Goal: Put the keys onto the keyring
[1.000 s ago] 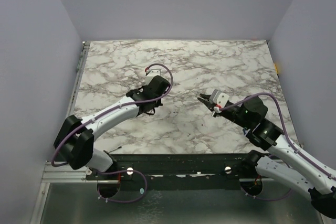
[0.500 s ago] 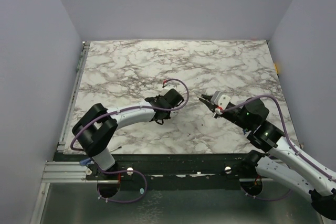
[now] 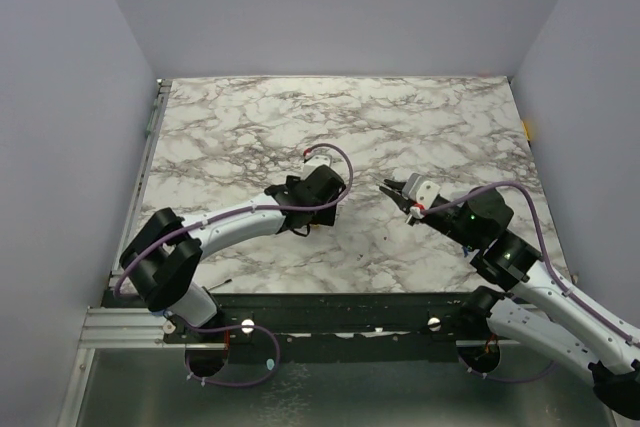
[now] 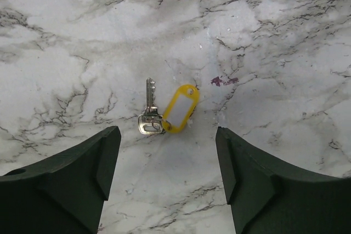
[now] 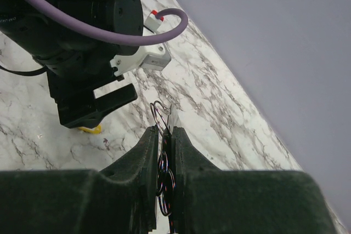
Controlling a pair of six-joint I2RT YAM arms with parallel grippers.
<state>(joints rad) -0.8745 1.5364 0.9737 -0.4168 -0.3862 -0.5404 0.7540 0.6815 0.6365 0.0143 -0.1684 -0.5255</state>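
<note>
Marble tabletop [image 4: 263, 36] holds the keys [image 4: 149, 114] — one silver key joined to a yellow tag [image 4: 180, 108] — lying flat, directly below the left gripper [image 4: 167, 152], whose jaws stand wide apart and touch nothing. The right gripper [image 5: 163, 138] is clamped on the keyring [image 5: 159, 116], its thin loop jutting past the fingertips, apart from the keys.

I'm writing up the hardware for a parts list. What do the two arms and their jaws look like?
The left arm and right arm have white link shells and black joints. Each carries a purple cable that loops to a small white fitting with a red tip near the wrist. A small green light glows on the right arm's black wrist. The jaws are dark, blocky wedges.
</note>
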